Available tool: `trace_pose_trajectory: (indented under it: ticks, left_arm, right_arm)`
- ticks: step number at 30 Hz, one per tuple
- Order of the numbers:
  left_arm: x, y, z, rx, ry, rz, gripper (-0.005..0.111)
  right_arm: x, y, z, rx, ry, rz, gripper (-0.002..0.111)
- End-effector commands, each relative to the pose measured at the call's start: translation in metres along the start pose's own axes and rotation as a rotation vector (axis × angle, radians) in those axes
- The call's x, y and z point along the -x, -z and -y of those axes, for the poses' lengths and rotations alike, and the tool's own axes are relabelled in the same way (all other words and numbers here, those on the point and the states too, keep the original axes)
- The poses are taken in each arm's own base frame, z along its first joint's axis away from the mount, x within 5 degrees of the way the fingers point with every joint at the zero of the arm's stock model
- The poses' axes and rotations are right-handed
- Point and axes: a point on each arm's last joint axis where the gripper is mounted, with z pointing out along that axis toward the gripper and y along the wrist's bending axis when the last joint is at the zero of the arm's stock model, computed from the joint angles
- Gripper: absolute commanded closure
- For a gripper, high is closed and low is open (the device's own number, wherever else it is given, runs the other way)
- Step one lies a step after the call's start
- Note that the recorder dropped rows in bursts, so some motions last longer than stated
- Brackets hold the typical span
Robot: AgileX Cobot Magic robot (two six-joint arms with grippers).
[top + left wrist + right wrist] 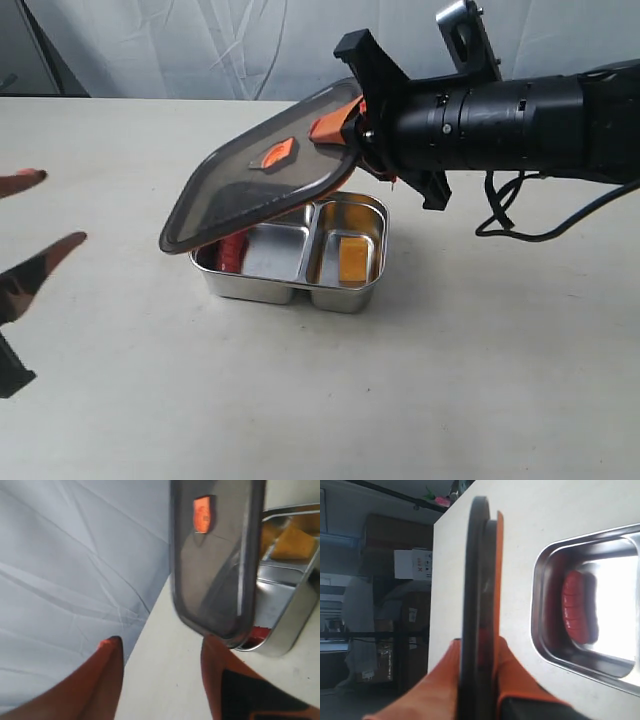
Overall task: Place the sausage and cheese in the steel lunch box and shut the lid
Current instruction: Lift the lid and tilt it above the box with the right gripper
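Steel lunch box [290,292]: sits about the middle of the pale worktop [450,390], uncovered, long side facing me.
Right compartment: the cheese [352,260], a yellow-orange block lying flat on the floor of it.
Left end of the box: the sausage [233,252], red and ridged, half hidden under the lid; its long axis runs along the box's short left wall.
Lid [250,190]: up in the air over the box, tilted, long axis sloping from its high right end down to the left end of the box; orange valve [275,153] faces upward. From here I cannot tell whether its low corner touches the rim.
Right gripper [345,125]: orange fingers pinched on the lid's high edge, one on each face.
Left gripper [40,215]: over the worktop's left edge, fingers about half open, nothing between them.
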Motion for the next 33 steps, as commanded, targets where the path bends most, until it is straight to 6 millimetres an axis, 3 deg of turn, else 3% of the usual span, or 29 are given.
trace_pose_trajectory:
  ticks: [1, 9, 17, 20, 24, 33]
  left_arm:
    - [0.003, -0.025, 0.012, -0.077, -0.087, 0.015, 0.06]
    - [0.002, -0.046, 0.016, -0.057, -0.069, 0.023, 0.06]
    - [0.003, -0.052, 0.015, -0.02, -0.063, 0.037, 0.06]
    - [0.004, -0.052, 0.013, 0.003, -0.06, 0.052, 0.06]
    - [0.006, -0.052, 0.01, 0.039, -0.024, 0.075, 0.06]
    - [0.007, -0.051, 0.009, 0.036, 0.136, 0.083, 0.06]
  right_arm:
    - [0.01, 0.003, -0.015, 0.039, 0.006, 0.042, 0.109]
    - [0.025, 0.002, -0.005, -0.059, -0.06, 0.171, 0.109]
    - [0.017, -0.002, 0.0, -0.089, -0.085, 0.167, 0.109]
    - [0.016, -0.002, 0.002, -0.105, -0.021, 0.166, 0.109]
    - [0.016, -0.002, 0.002, -0.12, 0.208, 0.149, 0.109]
    - [0.009, 0.0, -0.007, -0.046, 0.418, 0.079, 0.109]
